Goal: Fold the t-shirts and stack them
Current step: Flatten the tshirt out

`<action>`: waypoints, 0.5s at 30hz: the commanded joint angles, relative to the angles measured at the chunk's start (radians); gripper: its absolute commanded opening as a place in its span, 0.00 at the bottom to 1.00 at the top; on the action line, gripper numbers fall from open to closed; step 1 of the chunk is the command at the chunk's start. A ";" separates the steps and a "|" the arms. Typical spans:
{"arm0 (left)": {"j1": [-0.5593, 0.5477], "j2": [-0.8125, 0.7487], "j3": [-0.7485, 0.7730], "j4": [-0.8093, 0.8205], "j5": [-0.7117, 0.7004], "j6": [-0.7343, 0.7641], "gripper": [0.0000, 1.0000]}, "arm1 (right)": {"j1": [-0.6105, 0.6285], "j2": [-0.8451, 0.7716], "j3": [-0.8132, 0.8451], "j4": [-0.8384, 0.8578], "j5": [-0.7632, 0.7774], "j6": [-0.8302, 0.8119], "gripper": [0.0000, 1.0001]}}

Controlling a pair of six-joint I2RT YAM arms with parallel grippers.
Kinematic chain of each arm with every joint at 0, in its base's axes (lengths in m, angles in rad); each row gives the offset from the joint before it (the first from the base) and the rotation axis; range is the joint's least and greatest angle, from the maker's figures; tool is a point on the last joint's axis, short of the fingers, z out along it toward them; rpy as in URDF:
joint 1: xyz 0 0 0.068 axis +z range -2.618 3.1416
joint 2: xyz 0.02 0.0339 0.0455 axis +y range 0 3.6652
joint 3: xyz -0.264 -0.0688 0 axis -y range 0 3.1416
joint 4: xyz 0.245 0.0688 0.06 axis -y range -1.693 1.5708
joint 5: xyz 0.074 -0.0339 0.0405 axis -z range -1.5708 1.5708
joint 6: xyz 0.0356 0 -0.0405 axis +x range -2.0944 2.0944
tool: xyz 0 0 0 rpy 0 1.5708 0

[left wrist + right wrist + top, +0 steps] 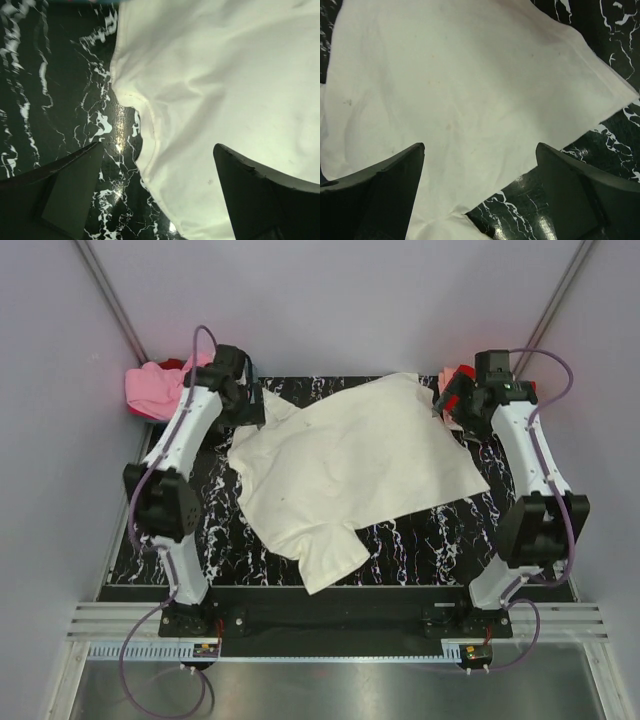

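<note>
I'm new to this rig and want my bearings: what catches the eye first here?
A cream-white t-shirt lies spread and rumpled across the middle of the black marbled table. Both arms reach to its far corners, the left gripper and the right gripper open over the cloth. A pink shirt is bunched at the table's far left corner.

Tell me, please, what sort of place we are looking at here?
Most likely a robot lab cell, not a home: a left arm and right arm bolted at the near edge of a black marbled table, plain walls closing it in, and a cream-white t-shirt spread out for folding.
</note>
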 commanded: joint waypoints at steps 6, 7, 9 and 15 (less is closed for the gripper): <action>-0.037 -0.458 -0.416 0.201 0.019 -0.091 0.99 | -0.004 -0.160 -0.346 0.232 -0.169 0.000 1.00; -0.046 -0.488 -0.467 0.220 0.048 -0.111 0.99 | -0.004 -0.154 -0.387 0.258 -0.224 0.000 1.00; -0.102 -0.510 -0.544 0.296 0.079 -0.151 0.98 | -0.004 -0.116 -0.404 0.321 -0.266 -0.006 0.99; -0.371 -0.467 -0.664 0.363 0.026 -0.278 0.97 | -0.004 0.121 -0.192 0.201 -0.147 -0.098 0.98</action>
